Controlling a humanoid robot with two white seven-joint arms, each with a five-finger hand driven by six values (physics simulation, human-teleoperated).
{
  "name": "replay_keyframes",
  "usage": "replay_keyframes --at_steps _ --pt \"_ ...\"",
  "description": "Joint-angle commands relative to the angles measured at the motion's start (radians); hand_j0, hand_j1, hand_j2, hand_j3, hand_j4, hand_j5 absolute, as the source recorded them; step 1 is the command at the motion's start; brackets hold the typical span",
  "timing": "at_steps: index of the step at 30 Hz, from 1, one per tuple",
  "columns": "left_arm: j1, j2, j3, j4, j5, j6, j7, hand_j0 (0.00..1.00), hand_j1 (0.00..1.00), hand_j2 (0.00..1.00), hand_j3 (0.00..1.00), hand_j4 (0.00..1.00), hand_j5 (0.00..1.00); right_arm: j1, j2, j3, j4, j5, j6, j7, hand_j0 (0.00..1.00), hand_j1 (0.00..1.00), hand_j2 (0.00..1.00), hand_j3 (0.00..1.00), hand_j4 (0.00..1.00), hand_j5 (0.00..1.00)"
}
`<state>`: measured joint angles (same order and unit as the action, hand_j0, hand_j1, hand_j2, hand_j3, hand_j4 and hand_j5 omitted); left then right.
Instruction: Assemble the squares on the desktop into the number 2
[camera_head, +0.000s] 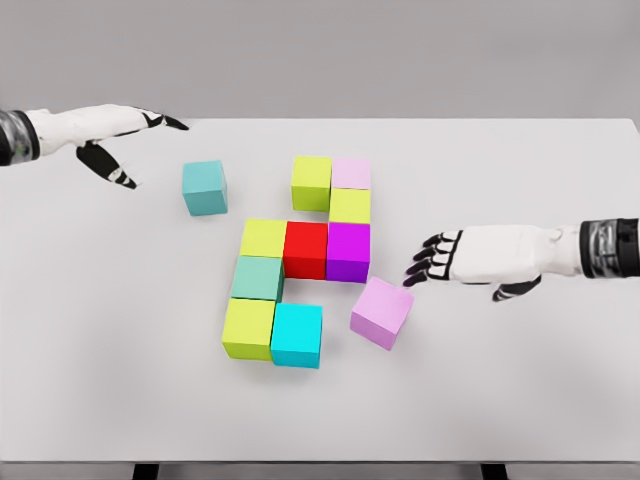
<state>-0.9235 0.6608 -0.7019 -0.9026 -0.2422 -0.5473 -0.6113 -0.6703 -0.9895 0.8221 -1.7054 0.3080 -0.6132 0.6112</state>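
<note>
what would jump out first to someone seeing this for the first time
A bright cluster of coloured cubes mid-table, the red cube at its centre, already roughly forming a 2. A tilted pink cube sits loose at its lower right, just off the right robot hand. A teal cube sits alone near the open left robot hand.

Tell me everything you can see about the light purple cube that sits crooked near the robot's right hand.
The light purple cube is a plain, matte, single-colour block with no markings. It rests flat on the white table, turned at an angle to the neatly lined-up blocks. It sits at the lower right of the group, just right of the cyan cube, apart from it. The right hand hovers just above and right, its dark fingertips close; contact cannot be told.
</note>
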Motion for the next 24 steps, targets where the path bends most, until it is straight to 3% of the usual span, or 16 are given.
replay_keyframes --at_steps 1,4,6,9,16,18,24 --pt "0.000 -0.023 0.002 0.085 -0.017 0.021 0.000 0.77 0.77 0.77 0.77 0.77 0.77 -0.003 0.006 -0.001 0.039 -0.003 0.002 0.000 1.00 1.00 1.00 1.00 1.00 1.00" --pt "0.000 -0.033 -0.001 0.109 -0.022 0.029 0.000 0.76 0.76 0.76 0.76 0.76 0.76 -0.015 0.031 0.000 0.081 0.019 0.002 0.000 1.00 1.00 1.00 1.00 1.00 1.00" --pt "0.000 -0.032 0.010 0.113 -0.020 0.036 0.000 0.66 0.66 0.66 0.66 0.66 0.66 -0.015 0.051 0.006 0.082 0.071 0.002 0.000 1.00 1.00 1.00 1.00 1.00 1.00" --pt "0.000 -0.041 0.005 0.133 -0.017 0.095 0.000 0.60 0.60 0.60 0.60 0.60 0.60 -0.015 0.077 0.015 0.081 0.114 0.002 0.000 1.00 1.00 1.00 1.00 1.00 1.00" --pt "0.005 -0.044 -0.007 0.133 -0.061 0.132 0.000 0.58 0.58 0.58 0.58 0.58 0.58 -0.015 0.095 0.074 0.032 0.115 0.002 0.000 1.00 1.00 1.00 1.00 1.00 1.00" --pt "0.005 -0.072 -0.007 0.131 -0.117 0.179 0.000 0.58 0.58 0.58 0.58 0.58 0.58 -0.015 0.103 0.075 0.006 0.114 0.002 0.000 1.00 1.00 1.00 1.00 1.00 1.00" --pt "0.009 -0.122 -0.005 0.128 -0.149 0.204 0.000 0.58 0.58 0.58 0.58 0.58 0.58 -0.017 0.117 0.074 -0.010 0.108 0.002 0.000 1.00 1.00 1.00 1.00 1.00 1.00"
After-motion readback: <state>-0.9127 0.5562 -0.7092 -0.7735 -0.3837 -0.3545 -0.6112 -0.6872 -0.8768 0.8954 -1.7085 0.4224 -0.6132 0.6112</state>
